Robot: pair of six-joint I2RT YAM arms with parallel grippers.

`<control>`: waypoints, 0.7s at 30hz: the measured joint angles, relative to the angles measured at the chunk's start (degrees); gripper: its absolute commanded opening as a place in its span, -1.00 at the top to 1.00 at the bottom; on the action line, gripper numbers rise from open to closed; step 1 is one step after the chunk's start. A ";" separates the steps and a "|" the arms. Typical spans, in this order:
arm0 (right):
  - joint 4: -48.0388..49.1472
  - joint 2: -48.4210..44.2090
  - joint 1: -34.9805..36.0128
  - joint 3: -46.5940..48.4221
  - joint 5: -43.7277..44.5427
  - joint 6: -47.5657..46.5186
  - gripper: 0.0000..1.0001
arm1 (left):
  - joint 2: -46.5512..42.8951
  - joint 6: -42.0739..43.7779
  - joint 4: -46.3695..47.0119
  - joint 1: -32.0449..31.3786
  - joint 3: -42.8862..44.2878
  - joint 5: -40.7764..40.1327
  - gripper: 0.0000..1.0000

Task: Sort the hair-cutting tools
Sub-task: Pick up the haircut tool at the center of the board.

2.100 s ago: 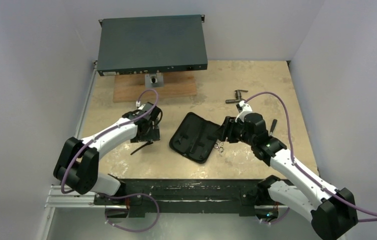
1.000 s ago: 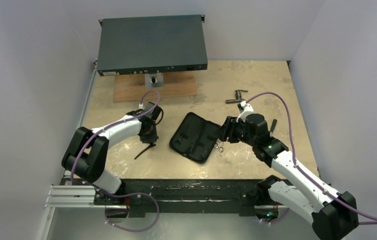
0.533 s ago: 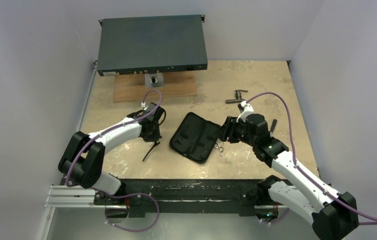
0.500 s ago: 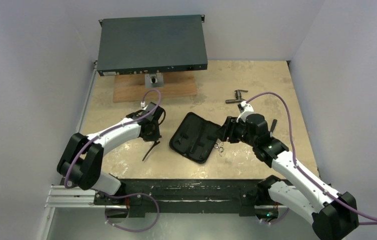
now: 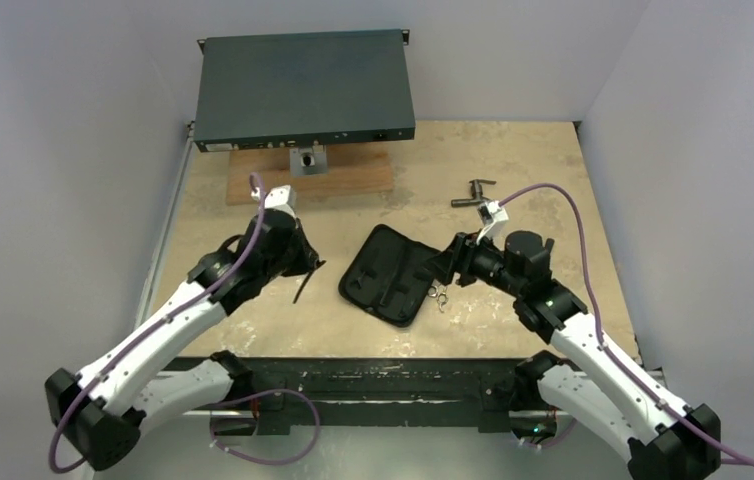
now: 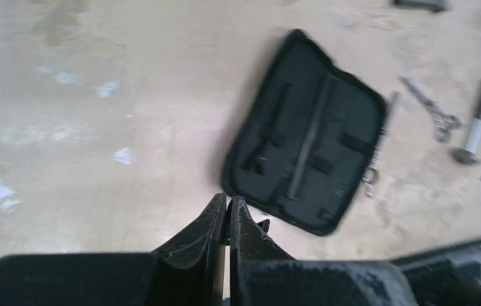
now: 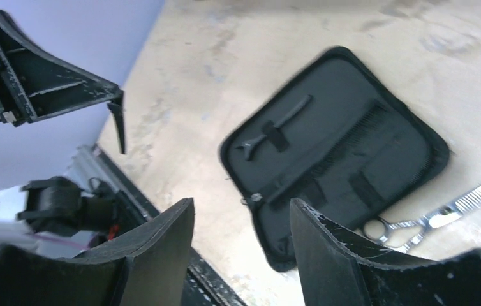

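Observation:
My left gripper (image 5: 302,264) (image 6: 228,199) hangs above the table, left of the open black zip case (image 5: 390,272) (image 6: 308,146) (image 7: 337,150). It is shut on a slim black tool (image 5: 305,282) (image 7: 120,124) that dangles from its fingertips. A slim black comb (image 7: 343,150) and a thin clip-like piece (image 7: 275,132) lie strapped inside the case. Silver scissors (image 5: 440,294) (image 6: 432,111) (image 7: 404,226) lie on the table by the case's right edge. My right gripper (image 5: 445,262) (image 7: 241,207) hovers over that edge, open and holding nothing.
A dark flat box (image 5: 303,88) rests on a wooden board (image 5: 353,178) at the back, with a small metal block (image 5: 305,158) in front. A T-shaped fitting (image 5: 475,193) lies at the back right. A small hammer (image 6: 474,127) lies beyond the scissors.
The left gripper closed on the slim black tool and lifted it off the table, and the left arm rose and swung. The right gripper tilted and drew back slightly.

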 measured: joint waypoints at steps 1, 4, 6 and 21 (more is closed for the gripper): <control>1.05 -0.39 0.00 -0.13 -1.20 0.02 -0.13 | -2.21 -0.46 0.79 -1.20 -0.24 1.29 1.00; 5.90 -0.94 0.26 -1.42 -6.40 0.35 -0.15 | -9.14 -2.40 7.06 -3.37 -3.87 7.23 1.00; 8.33 -0.76 1.66 -2.03 -8.09 0.52 -0.15 | -12.44 -4.74 13.03 -3.67 -8.13 11.43 1.00; 22.14 0.35 19.52 -2.36 -9.38 -1.01 -0.12 | -10.23 -18.51 54.25 -5.57 -20.57 29.75 1.00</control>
